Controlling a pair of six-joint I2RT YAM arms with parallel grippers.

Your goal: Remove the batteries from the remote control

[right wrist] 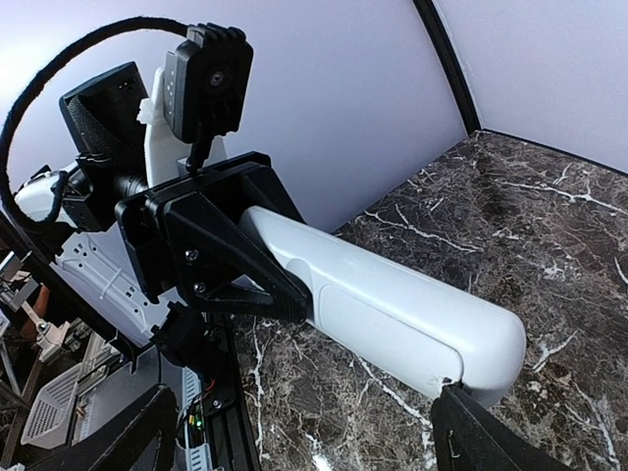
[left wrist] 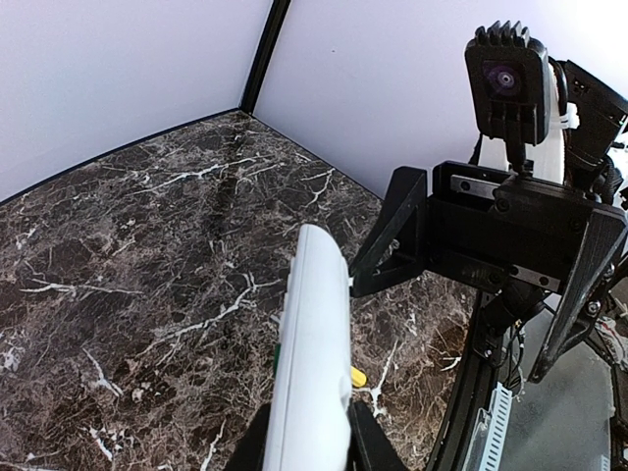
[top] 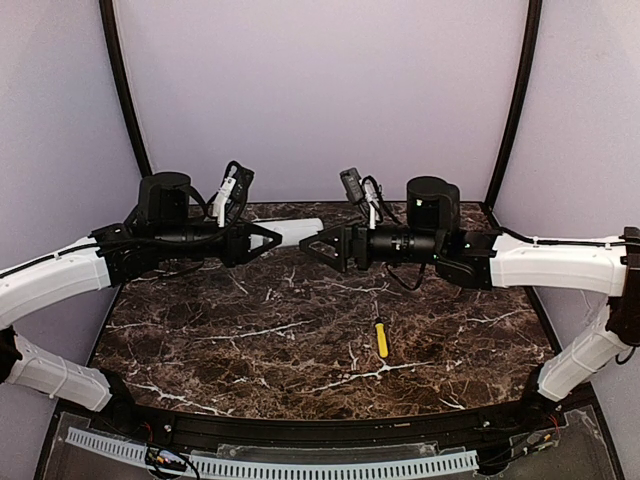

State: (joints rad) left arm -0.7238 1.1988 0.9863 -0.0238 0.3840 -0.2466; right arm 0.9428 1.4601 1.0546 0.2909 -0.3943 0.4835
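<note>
The remote control (top: 297,230) is a slim white bar held level above the back of the table, with my left gripper (top: 264,239) shut on one end. In the left wrist view the remote control (left wrist: 312,343) runs away from the left gripper (left wrist: 309,439). My right gripper (top: 312,246) faces it, open, with its jaws both to one side of the free end. In the right wrist view the remote control (right wrist: 392,304) shows its back with the cover panel shut. One fingertip (right wrist: 461,412) of the right gripper (right wrist: 299,442) sits just under the remote's end. The batteries are hidden.
A yellow-handled tool with a black tip (top: 381,338) lies on the dark marble table (top: 250,340) right of centre, also seen as the yellow tool (left wrist: 359,377) beneath the remote. Purple walls and black corner posts close in the back.
</note>
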